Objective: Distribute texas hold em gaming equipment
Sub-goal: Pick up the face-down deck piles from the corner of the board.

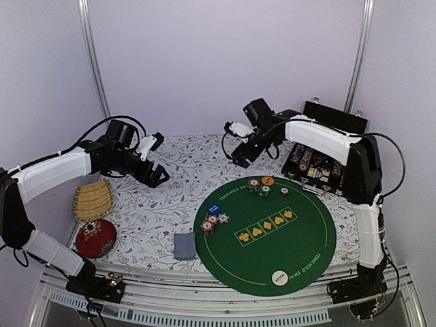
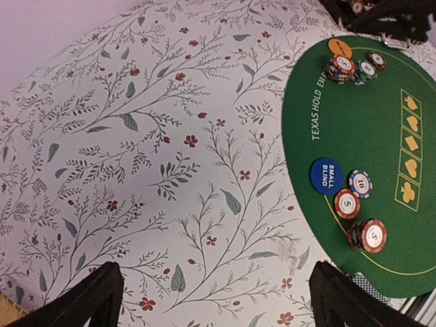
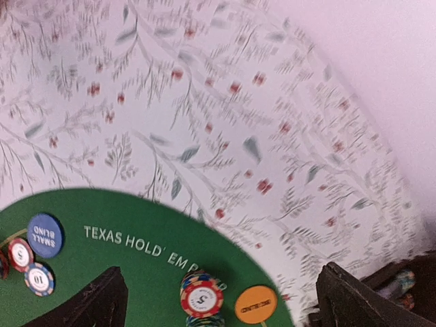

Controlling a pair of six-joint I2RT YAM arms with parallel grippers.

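Judging the chips (image 3: 201, 298) light, hard, slick, stacks prone to topple: best pinched low across the rim; left fingers (image 2: 99, 303) and right fingers (image 3: 102, 306) both spread, empty.

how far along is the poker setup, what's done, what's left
Done: chip stacks beside the blue small-blind disc and the orange disc on the round green felt mat; white disc at its near edge. In hand: nothing; left hand and right hand open. Left: grey-blue cards beside the mat, chips in the black case.
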